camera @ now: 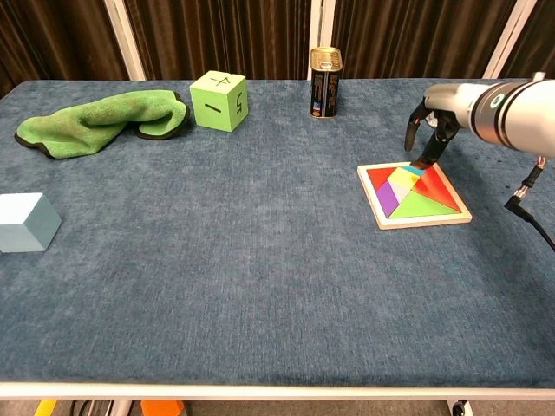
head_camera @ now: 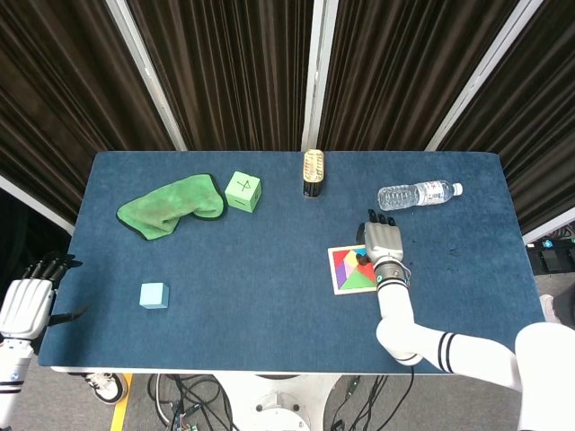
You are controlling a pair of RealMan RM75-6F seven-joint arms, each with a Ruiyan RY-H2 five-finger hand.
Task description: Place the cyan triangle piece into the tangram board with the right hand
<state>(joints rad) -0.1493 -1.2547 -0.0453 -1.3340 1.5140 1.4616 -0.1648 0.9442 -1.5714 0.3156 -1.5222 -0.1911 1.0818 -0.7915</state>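
The tangram board (camera: 425, 222) lies at the table's right, filled with coloured pieces. The cyan triangle (camera: 416, 170) rests flat in the board's far corner. My right hand (camera: 431, 130) hovers over the board's far edge, fingers spread and pointing down, one fingertip (camera: 422, 159) just at the cyan piece; it holds nothing. In the head view the right hand (head_camera: 382, 241) covers the far part of the board (head_camera: 333, 272). My left hand (head_camera: 27, 301) hangs off the table's left front corner, holding nothing.
A green cloth (camera: 100, 124) and a green cube (camera: 218, 100) sit at the far left. A can (camera: 325, 82) stands at the far middle. A light blue cube (camera: 26, 222) is near left. A water bottle (head_camera: 418, 193) lies beyond the board.
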